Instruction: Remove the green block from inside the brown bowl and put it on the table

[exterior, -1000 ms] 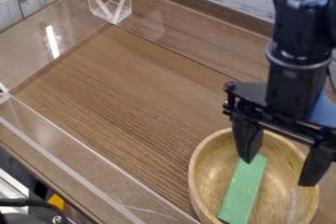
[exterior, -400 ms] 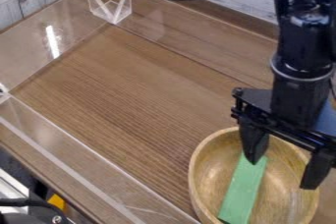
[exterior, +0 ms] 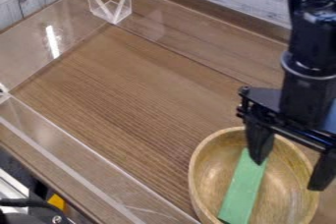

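- My gripper (exterior: 288, 161) hangs over the brown bowl (exterior: 207, 169), jaws spread wide, holding nothing
- The green block (exterior: 242, 191) lies flat inside the bowl, slanting toward the lower rim
- I'd line the fingers across the block's narrow width, then sink straight down before closing
- The bowl's right side and the block's lower end are cut off; I can't judge the fingertips' clearance above the block

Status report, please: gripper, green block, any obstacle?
Gripper open, empty, above brown bowl. Green block lies inside bowl, not gripped. Table beside bowl free; nothing blocks the way.
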Robot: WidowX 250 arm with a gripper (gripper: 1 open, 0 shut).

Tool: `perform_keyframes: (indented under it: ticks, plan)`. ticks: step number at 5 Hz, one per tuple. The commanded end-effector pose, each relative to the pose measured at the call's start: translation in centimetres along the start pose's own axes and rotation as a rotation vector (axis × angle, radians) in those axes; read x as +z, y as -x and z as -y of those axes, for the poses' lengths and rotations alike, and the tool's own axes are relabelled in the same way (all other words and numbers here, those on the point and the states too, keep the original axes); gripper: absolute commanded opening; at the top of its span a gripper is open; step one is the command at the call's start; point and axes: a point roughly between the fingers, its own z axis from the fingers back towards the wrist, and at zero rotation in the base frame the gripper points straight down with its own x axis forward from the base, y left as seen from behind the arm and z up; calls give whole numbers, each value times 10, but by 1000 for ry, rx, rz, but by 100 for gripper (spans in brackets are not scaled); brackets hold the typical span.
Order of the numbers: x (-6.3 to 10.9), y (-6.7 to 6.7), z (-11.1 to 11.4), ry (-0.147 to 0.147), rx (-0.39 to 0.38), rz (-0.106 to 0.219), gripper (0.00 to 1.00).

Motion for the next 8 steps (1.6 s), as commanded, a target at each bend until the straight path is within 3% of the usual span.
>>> perform_keyframes:
  ticks: [1, 4, 6, 8]
  plan:
    - [8, -1, 7, 2, 9, 30, 100]
    - [-3, 19, -9, -46, 116, 28, 100]
    - [-33, 22, -28, -76, 96, 12, 100]
    - [-53, 22, -33, -99, 48, -2, 100]
